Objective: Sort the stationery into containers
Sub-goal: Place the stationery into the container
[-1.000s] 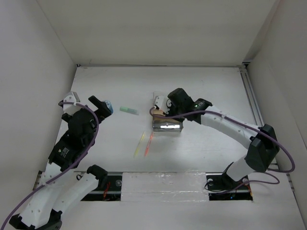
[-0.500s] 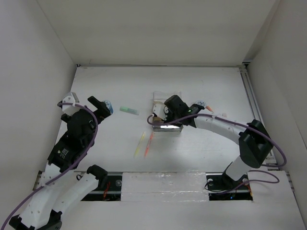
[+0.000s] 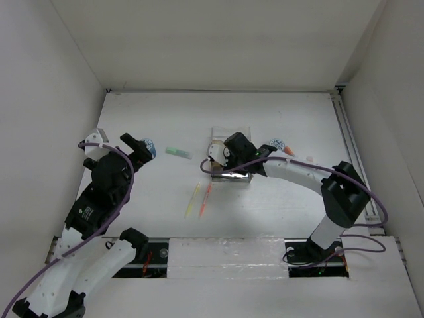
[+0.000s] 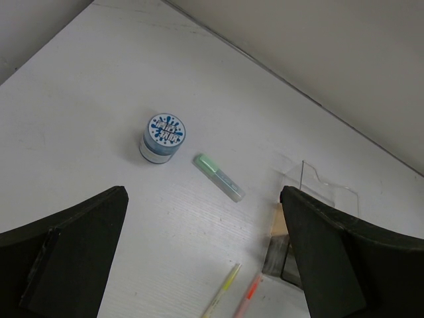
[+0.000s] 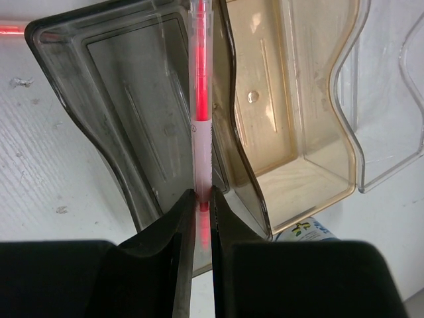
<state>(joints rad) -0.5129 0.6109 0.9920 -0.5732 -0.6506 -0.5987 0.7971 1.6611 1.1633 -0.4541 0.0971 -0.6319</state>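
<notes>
My right gripper (image 5: 202,207) is shut on a thin red pen (image 5: 201,112). The pen hangs over the dark grey compartment of the clear organizer (image 5: 132,99), beside its tan-brown compartment (image 5: 285,112). From above, the right gripper (image 3: 215,159) sits over the organizer (image 3: 238,176). My left gripper (image 4: 202,195) is open and holds nothing. It hovers near a blue patterned roll (image 4: 163,137) and a green marker (image 4: 219,177). A yellow pen (image 3: 193,200) and an orange pen (image 3: 206,199) lie side by side on the table.
A second patterned roll (image 3: 277,144) and a short orange marker (image 3: 289,151) lie just right of the organizer. White walls close in the table on the left, back and right. A metal rail (image 3: 351,142) runs along the right edge.
My right arm has swung left and nearer over the organizer with the red pen, uncovering the roll and orange marker behind it. The left arm has not moved.
</notes>
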